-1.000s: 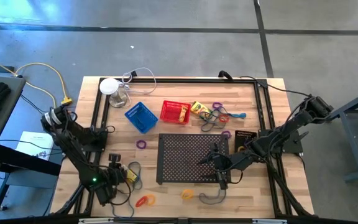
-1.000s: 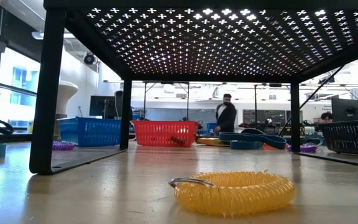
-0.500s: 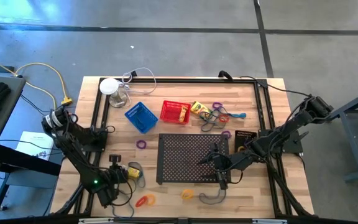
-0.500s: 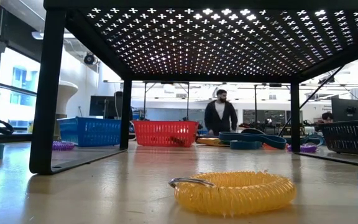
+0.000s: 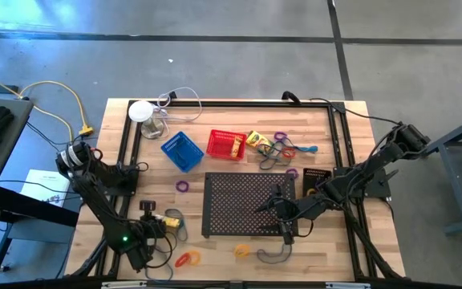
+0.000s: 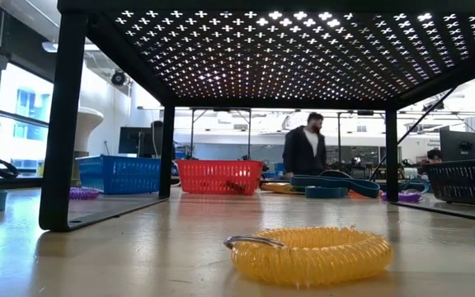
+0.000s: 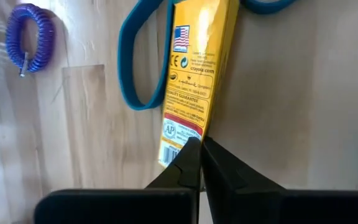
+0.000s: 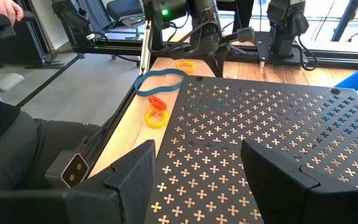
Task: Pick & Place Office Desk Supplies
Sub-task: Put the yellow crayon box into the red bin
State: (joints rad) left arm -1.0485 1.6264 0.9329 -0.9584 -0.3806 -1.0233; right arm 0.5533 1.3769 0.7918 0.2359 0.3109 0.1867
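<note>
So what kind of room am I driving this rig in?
Likely a robotics lab or workshop: a wooden workbench on a bare concrete floor, with a person among monitors and equipment behind.

Even, bright light falls on the wooden table from above, with soft shadows. At table height, windows glare behind the perforated tray. Glare whitens the yellow crayon box.

Glossy cardboard crayon box (wood table)
</note>
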